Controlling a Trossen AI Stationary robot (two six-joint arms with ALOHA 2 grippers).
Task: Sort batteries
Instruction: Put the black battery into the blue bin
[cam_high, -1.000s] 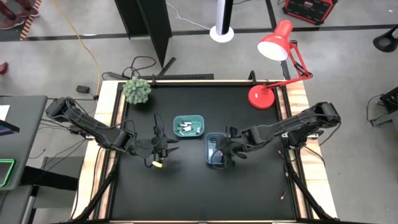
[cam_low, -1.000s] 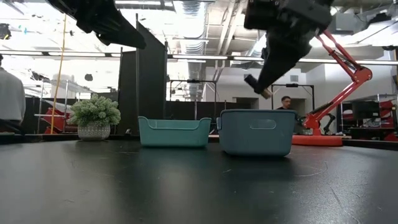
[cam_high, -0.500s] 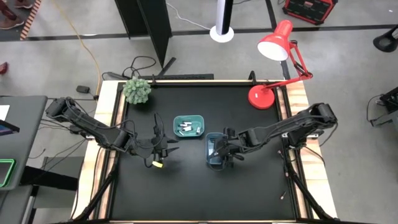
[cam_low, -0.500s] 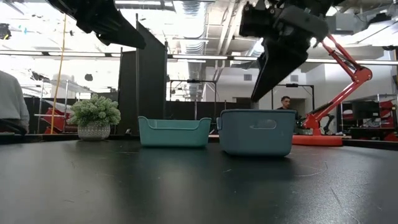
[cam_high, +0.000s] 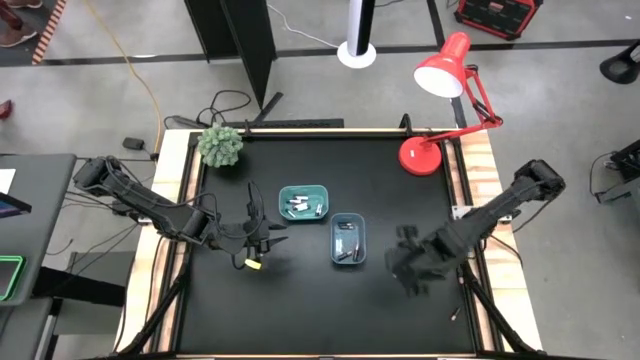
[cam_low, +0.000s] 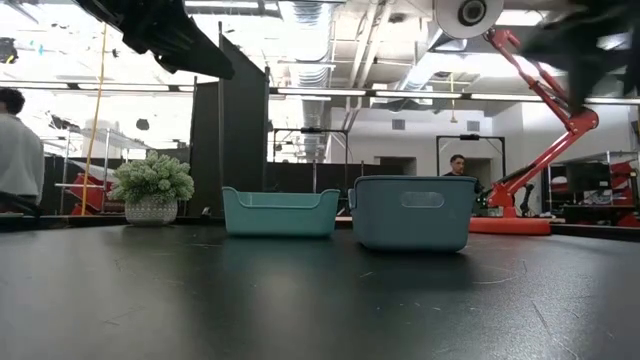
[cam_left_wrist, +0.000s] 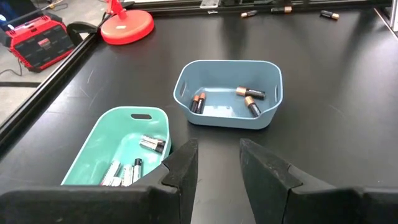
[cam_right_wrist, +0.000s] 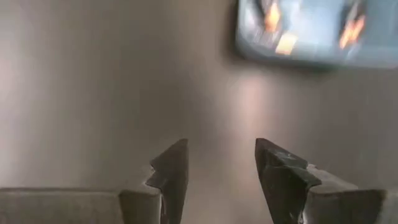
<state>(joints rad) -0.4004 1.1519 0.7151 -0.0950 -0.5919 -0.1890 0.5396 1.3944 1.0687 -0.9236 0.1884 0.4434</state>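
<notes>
A teal tray (cam_high: 303, 202) stands near the table's middle and holds silvery batteries (cam_left_wrist: 152, 144). Beside it, toward the near right, a blue tray (cam_high: 347, 240) holds dark copper-ended batteries (cam_left_wrist: 250, 94). More batteries (cam_left_wrist: 249, 13) lie loose on the black table beyond the trays, by the right edge. My left gripper (cam_left_wrist: 217, 155) hovers left of the trays, open, with nothing between its fingers. My right gripper (cam_high: 403, 268) is blurred, right of the blue tray and above bare table. In its wrist view it (cam_right_wrist: 221, 162) is open and holds nothing.
A red desk lamp (cam_high: 430, 110) stands at the far right corner and a potted plant (cam_high: 220, 145) at the far left corner. Bare black table (cam_high: 300, 310) stretches along the near side. People show in the room beyond the table (cam_low: 15, 140).
My right gripper has swung fast away from above the blue tray, toward the table's right and near edges, and now hangs over bare table. The trays have stayed in place.
</notes>
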